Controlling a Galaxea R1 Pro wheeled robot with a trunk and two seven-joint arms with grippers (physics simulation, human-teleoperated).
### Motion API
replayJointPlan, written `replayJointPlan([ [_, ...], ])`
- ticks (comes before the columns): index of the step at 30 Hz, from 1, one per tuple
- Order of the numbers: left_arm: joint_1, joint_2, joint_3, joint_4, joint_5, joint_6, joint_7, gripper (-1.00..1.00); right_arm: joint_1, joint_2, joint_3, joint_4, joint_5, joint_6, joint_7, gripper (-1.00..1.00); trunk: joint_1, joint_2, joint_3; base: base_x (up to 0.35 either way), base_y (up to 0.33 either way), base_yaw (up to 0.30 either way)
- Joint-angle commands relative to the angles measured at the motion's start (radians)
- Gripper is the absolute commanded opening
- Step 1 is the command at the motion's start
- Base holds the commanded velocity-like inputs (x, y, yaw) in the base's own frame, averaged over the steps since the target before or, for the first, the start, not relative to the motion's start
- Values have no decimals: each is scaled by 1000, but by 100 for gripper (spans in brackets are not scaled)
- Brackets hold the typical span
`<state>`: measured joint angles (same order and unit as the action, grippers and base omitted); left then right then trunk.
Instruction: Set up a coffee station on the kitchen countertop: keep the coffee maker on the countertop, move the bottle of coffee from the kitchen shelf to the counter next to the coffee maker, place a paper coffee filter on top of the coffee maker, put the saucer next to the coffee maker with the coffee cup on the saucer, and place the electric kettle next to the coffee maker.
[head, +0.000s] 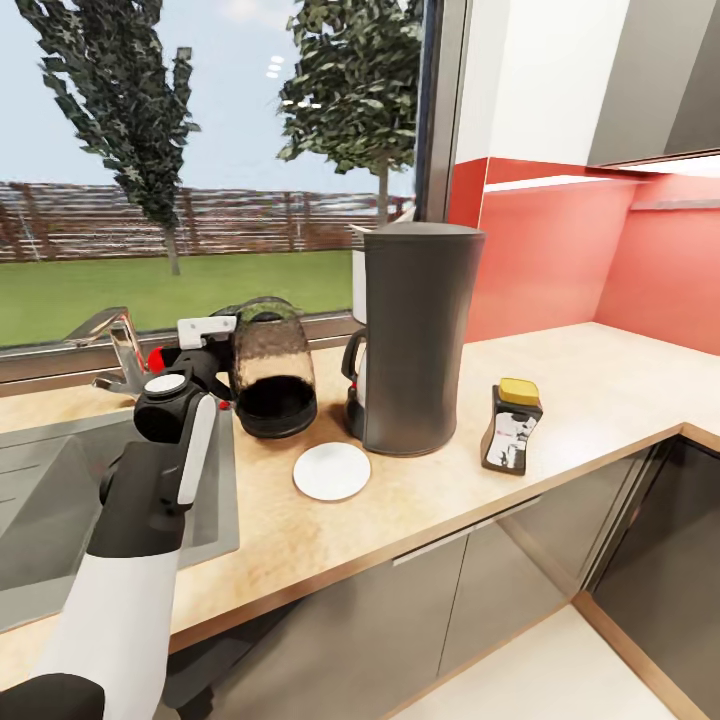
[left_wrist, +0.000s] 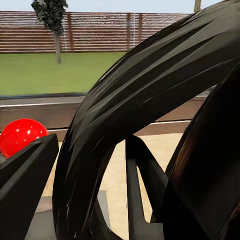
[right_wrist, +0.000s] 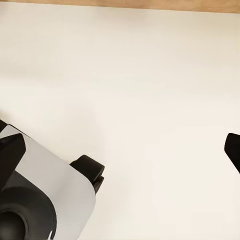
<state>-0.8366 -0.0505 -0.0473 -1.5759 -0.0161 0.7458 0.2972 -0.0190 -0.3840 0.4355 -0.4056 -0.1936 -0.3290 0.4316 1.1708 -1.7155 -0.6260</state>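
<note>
1. Head view: the desk (head: 590, 380) runs along the window and turns a corner at the right, with red wall panels behind it. A grey sink (head: 60, 500) is inset at the left, with a tap (head: 115, 350) at its back edge.
2. Head view: the coffee maker (head: 415, 335) stands upright near the middle of the desk. The kettle (head: 272, 365) stands just beside it on the sink side, apart from it. The saucer (head: 332, 471) lies flat in front of the two, close to the maker's base; nothing rests on it. The bottle (head: 512, 425) stands on the far side of the maker from the kettle, near it but apart, close to the front edge and leaning slightly.
3. Head view: the left arm reaches over the sink corner, and the left hand (head: 215, 360) is at the kettle's handle side. Whether its fingers touch the kettle cannot be told here.
4. Left wrist view: the kettle's black handle (left_wrist: 150, 100) arcs close across the frame, with one dark finger (left_wrist: 25, 170) beside it and a red ball (left_wrist: 20, 136) behind that finger. The second finger is not clear, so whether the hand is spread or pinching cannot be told.
5. Right wrist view: pale floor (right_wrist: 130, 75), with part of the robot's white and black base (right_wrist: 45, 190) below. Two dark fingertips (right_wrist: 233, 147) sit at opposite edges of the frame, well apart with nothing between: the right hand is spread.
</note>
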Motion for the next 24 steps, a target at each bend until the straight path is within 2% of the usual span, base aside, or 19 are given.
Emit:
replayJointPlan([
  [1,-2,-5,-9,-1,-5,6,5,-100,-1,-1,6,1,-10,-2,3,100,0,-1,-1,0,0,0],
  [8,-6,-20,-20,-1,-9,78,6,-100,-1,-1,6,1,-10,-2,3,100,0,-1,-1,0,0,0],
  [13,-11,-31,-20,-1,-10,83,7,-100,-1,-1,6,1,-10,-2,3,100,0,-1,-1,0,0,0],
  [24,-12,-32,-20,-2,-11,84,7,-100,-1,-1,6,1,-10,-2,3,100,0,-1,-1,0,0,0],
])
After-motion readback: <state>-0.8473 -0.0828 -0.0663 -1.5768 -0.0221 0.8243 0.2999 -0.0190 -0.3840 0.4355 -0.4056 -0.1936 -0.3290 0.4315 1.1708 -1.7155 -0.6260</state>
